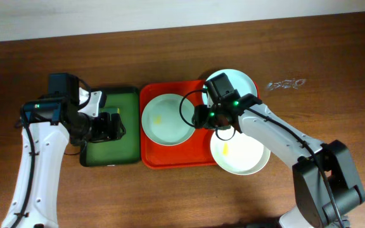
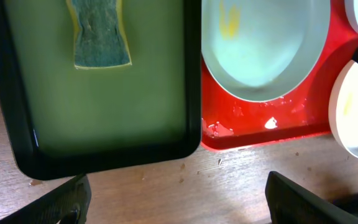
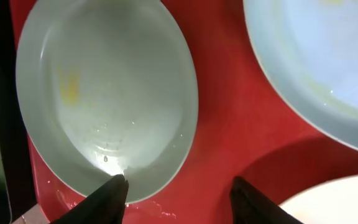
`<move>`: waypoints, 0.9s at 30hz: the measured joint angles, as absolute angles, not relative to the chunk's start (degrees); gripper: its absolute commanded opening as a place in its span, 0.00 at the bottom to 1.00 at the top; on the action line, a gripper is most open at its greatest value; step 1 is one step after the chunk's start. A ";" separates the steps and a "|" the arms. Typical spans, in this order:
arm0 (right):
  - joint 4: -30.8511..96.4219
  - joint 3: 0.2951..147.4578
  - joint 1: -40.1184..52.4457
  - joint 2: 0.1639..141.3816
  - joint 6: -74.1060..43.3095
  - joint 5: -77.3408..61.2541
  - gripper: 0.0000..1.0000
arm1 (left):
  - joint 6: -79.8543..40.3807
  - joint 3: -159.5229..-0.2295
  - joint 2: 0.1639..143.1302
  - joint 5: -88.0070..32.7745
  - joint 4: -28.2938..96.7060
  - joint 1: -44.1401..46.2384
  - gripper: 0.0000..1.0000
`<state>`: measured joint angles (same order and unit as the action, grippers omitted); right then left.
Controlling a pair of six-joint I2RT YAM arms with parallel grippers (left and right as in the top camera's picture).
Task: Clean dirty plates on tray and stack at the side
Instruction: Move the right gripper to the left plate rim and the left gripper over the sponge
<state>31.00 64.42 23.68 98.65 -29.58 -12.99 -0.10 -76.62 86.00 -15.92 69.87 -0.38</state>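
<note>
While three dirty plates (image 1: 238, 155) lie on the red tray (image 1: 170, 155), the left-hand plate (image 1: 168, 119) sits directly below the right gripper (image 3: 180, 193). Its fingers are spread, one fingertip (image 3: 114, 190) at the plate's rim. The left gripper (image 2: 178, 202), likewise spread, hovers at the green tray (image 2: 104, 155) holding a sponge (image 2: 98, 34).

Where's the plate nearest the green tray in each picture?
Overhead: the plate lies mid-picture, in the left part of the red tray.
Left wrist: the plate is at the top, right of centre, cut by the edge.
Right wrist: the plate fills the left half.
Landmark: the green tray's dark rim runs just left of it in every view.
</note>
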 measured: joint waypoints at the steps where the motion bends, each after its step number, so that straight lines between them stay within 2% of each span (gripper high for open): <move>1: 30.74 64.42 23.68 98.72 -29.58 -12.88 0.55 | -0.12 -76.64 86.00 -15.77 69.71 -0.38 0.88; 5: 29.45 64.42 23.68 100.49 -29.61 -12.84 0.54 | -0.25 -76.62 86.00 -15.57 69.58 -0.38 0.88; 10: 28.71 64.42 23.68 102.61 -29.65 -12.75 0.45 | -0.27 -76.62 86.00 -15.46 69.25 -0.38 0.84; 12: 28.38 64.42 23.68 102.61 -29.78 -12.67 0.42 | -0.27 -76.62 86.00 -14.81 69.17 -0.38 0.72; 14: 28.21 64.42 23.68 102.61 -29.85 -12.64 0.38 | -0.45 -76.62 86.00 -14.46 69.14 -0.38 0.66; 20: 25.91 64.42 23.68 104.14 -29.78 -12.19 0.38 | -0.67 -76.62 86.00 -14.04 67.75 -0.38 0.66; 23: 23.92 64.42 23.73 106.39 -29.78 -11.88 0.27 | -0.73 -76.62 86.00 -14.02 67.37 -0.38 0.66; 27: 22.59 64.42 23.75 106.94 -29.71 -11.84 0.24 | -1.37 -76.07 86.06 -13.13 64.23 -0.38 0.66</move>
<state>22.59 64.42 23.75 106.94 -29.71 -11.84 -1.37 -76.07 86.06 -13.13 64.23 -0.38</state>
